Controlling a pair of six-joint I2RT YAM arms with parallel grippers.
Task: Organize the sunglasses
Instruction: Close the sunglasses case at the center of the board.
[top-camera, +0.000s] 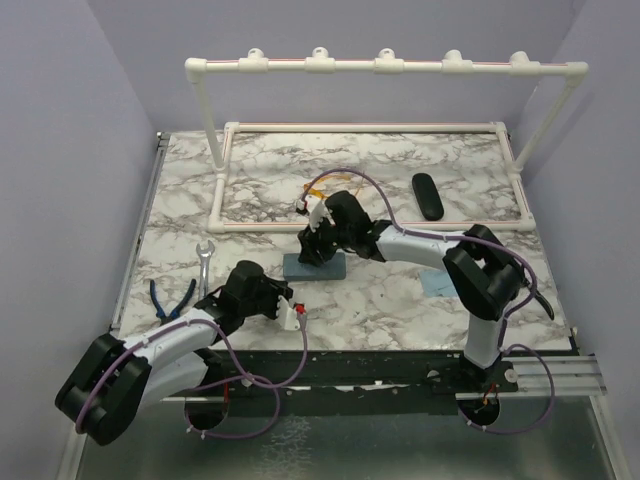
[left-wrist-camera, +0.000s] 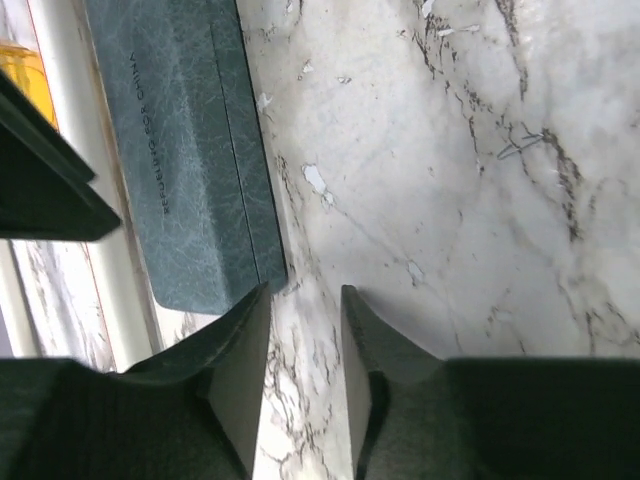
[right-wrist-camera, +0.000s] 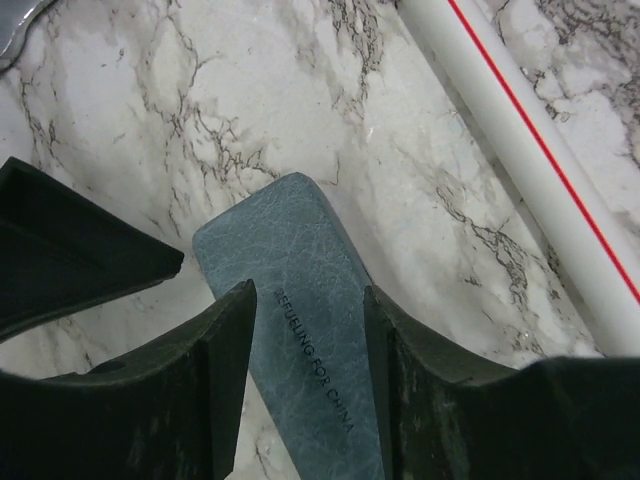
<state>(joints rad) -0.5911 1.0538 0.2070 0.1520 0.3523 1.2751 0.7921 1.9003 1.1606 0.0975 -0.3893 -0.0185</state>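
A grey-blue rectangular case (top-camera: 315, 267) lies closed on the marble table, near its middle. My right gripper (top-camera: 316, 248) stands open over it, one finger on each side of the case (right-wrist-camera: 300, 300). A sliver of marble shows beside the left finger. A yellow-orange pair of sunglasses (top-camera: 313, 188) lies just beyond, inside the white pipe frame, mostly hidden by the right wrist. A corner of the sunglasses (left-wrist-camera: 20, 70) shows in the left wrist view. My left gripper (top-camera: 291, 309) is open and empty, low over bare marble (left-wrist-camera: 305, 300), just short of the case's (left-wrist-camera: 190, 150) near end.
A black oval case (top-camera: 427, 196) lies inside the white pipe frame (top-camera: 370, 127) at the back right. A white pipe rack (top-camera: 385, 65) stands behind it. Blue-handled pliers (top-camera: 172, 298) and a wrench (top-camera: 205, 262) lie at the left. A pale blue patch (top-camera: 437, 283) is by the right arm.
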